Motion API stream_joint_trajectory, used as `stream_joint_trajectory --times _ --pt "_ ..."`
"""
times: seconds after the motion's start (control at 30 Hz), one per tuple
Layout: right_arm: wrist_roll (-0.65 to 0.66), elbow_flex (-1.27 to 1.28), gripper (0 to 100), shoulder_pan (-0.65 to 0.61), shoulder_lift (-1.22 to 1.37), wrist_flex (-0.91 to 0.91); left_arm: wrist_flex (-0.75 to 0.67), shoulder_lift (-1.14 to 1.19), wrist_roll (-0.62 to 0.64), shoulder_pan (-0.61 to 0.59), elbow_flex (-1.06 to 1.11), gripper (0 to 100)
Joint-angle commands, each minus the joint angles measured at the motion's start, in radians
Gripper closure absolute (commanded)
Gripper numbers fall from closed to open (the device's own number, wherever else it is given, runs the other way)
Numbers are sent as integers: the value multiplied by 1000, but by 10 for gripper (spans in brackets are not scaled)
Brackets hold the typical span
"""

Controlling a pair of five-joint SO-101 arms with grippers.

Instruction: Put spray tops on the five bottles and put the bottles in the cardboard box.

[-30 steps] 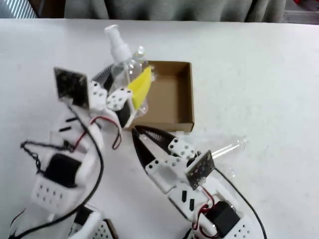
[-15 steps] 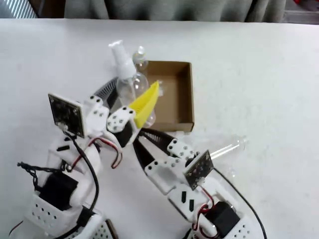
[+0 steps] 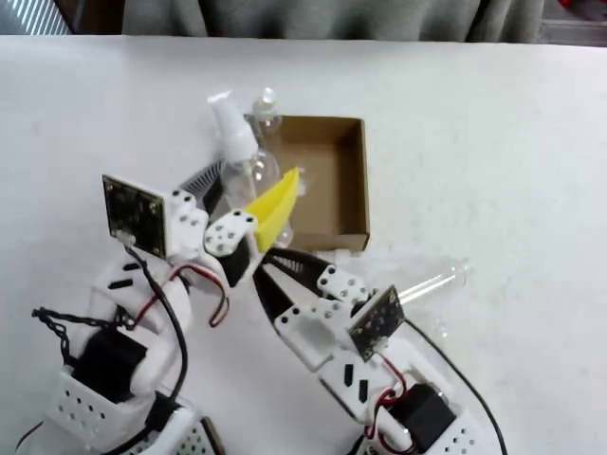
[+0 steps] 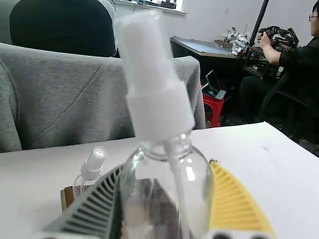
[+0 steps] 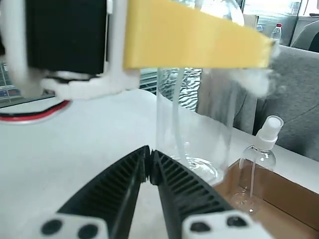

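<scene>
1. Spreading beneath everything, the white desk [image 3: 493, 142] carries both arms and the cardboard box [image 3: 327, 180], which lies just beyond the tips of both pairs of fingers.
2. Clenched on a clear bottle [image 3: 242, 171], the left fingers [image 3: 273, 197], one yellow and one grey, hold it roughly upright between them at the box's edge.
3. Pressed together with tips touching, the right fingers [image 3: 261, 251] grasp nothing; they point toward the held bottle's base, just short of it.
4. Beyond the left fingers, a second bottle [image 3: 267, 118] stands inside the box, already capped.
5. Above the left fingers rises the held bottle's white spray top [image 3: 226, 106].
</scene>
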Motion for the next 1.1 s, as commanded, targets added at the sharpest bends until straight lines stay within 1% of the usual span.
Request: stream_joint_trajectory --times 0.0,0.13,0.27,0.33,0.53,0.67,0.77,0.87,1.0,1.07 --pt "-9 5 982 38 2 -7 23 -41 9 22 -21 978" --pt "-9 6 982 48 1 -7 35 -88 9 22 -15 978" --pt "-9 6 982 97 1 -44 109 -111 8 58 -18 978" --pt "-9 6 982 101 1 -44 133 -111 8 77 -20 978" --pt "-9 6 982 97 1 -39 133 -111 8 76 -21 978" --pt "-9 0 982 90 1 21 118 -107 6 71 -18 978" --pt "-9 -3 982 88 1 47 21 -105 6 35 6 978" --pt "-8 -9 982 90 1 105 -123 -104 5 -21 68 978" --pt "-8 -64 982 96 1 263 -328 -104 -114 -64 207 978" --pt "-5 -87 982 101 1 340 -420 -104 -144 -76 275 978"
